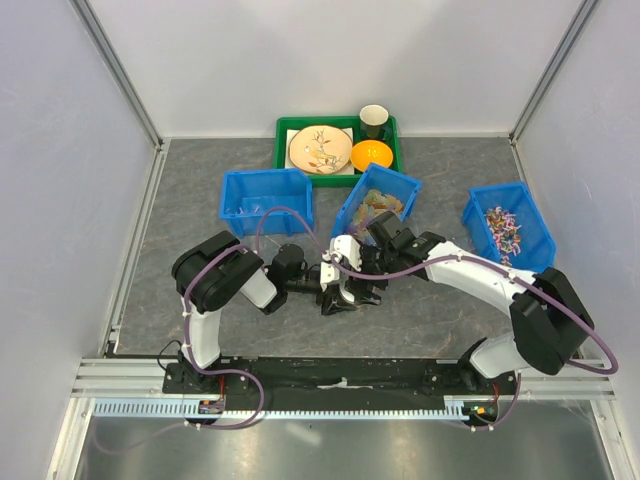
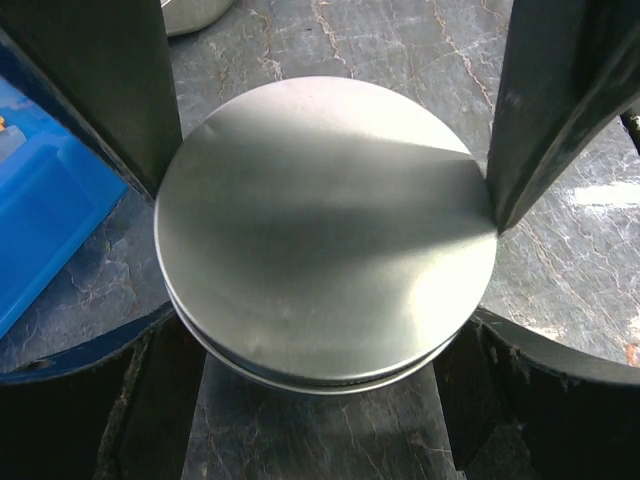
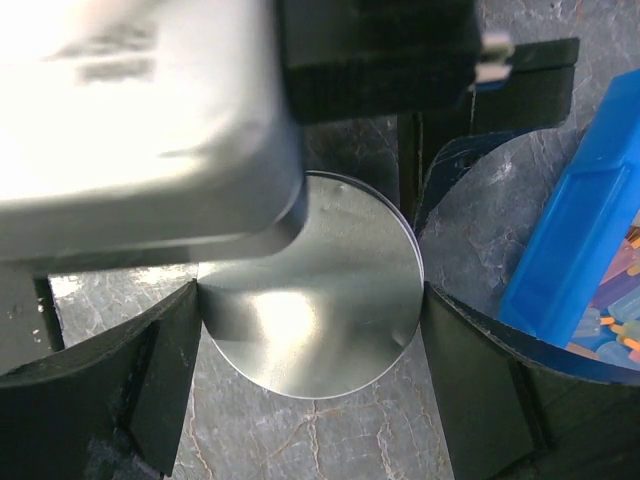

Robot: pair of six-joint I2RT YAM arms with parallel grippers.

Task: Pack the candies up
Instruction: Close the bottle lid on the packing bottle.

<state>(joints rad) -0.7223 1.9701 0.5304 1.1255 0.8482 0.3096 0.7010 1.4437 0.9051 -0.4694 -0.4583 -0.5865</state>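
Note:
A round silver tin (image 2: pixel 325 235) with its lid on stands on the grey table. My left gripper (image 2: pixel 328 205) is shut on it, one finger against each side. My right gripper (image 3: pixel 310 290) is shut on the lid (image 3: pixel 320 300) from above, fingers touching its rim on both sides. In the top view both grippers, left (image 1: pixel 325 290) and right (image 1: pixel 358 288), meet over the tin and hide it. Small bright wrapped candies show. The tin's inside is hidden.
There are three blue bins. The left one (image 1: pixel 266 200) looks near empty, the middle one (image 1: pixel 378 203) holds pastel packets, and the right one (image 1: pixel 507 228) holds tiny white-pink-purple sweets. A green tray (image 1: pixel 338 143) at the back holds a plate, an orange bowl and a cup.

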